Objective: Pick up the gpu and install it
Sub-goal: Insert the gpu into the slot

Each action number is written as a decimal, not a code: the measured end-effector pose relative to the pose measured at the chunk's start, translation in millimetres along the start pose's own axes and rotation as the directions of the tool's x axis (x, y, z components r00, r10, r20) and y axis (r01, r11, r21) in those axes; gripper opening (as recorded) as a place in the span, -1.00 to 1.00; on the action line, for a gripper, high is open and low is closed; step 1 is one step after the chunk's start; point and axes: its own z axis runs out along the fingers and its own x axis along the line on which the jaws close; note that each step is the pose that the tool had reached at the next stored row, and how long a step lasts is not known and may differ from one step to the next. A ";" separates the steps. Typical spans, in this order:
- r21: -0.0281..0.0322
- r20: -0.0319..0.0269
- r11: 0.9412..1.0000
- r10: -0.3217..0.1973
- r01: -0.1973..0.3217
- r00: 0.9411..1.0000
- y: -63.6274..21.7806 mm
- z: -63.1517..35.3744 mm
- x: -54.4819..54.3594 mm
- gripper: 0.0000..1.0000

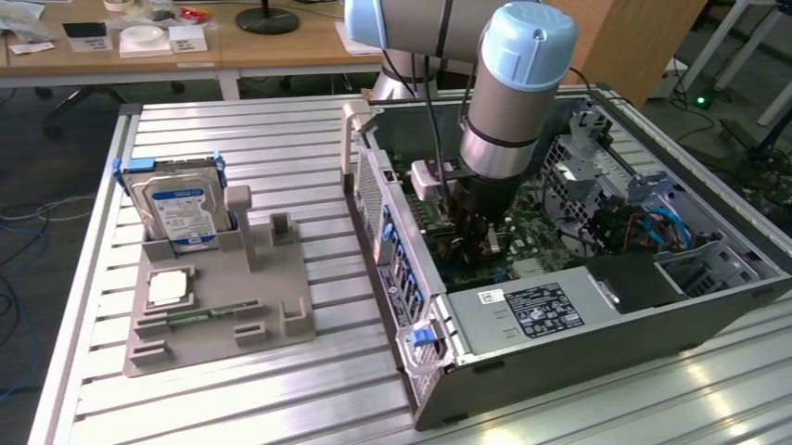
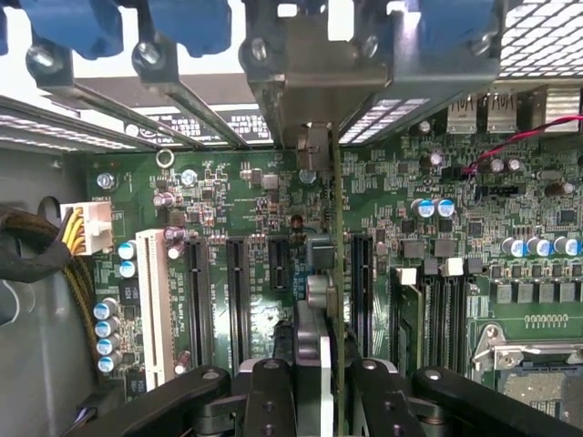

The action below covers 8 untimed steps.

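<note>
The thin dark circuit-card gpu [image 2: 335, 273], seen edge-on with a silver metal end bracket, stands upright over the green motherboard [image 2: 273, 200] between black expansion slots. The black gripper [image 2: 314, 382] is closed narrowly on its edge, inside the open grey metal computer case [image 1: 594, 352].

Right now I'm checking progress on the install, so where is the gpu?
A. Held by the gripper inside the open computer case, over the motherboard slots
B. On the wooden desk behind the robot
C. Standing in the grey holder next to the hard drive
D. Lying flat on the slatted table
A: the gripper clamps the gpu edge-on above the motherboard slots, inside the computer case.
</note>
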 end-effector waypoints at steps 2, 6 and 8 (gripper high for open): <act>0.000 0.000 1.000 0.000 0.000 1.000 0.0 0.0 0.0 -0.44; 0.000 0.000 1.000 0.000 0.000 1.000 0.0 0.0 0.0 -0.44; 0.001 0.003 1.000 0.000 0.000 1.000 -0.1 1.1 -0.4 -0.42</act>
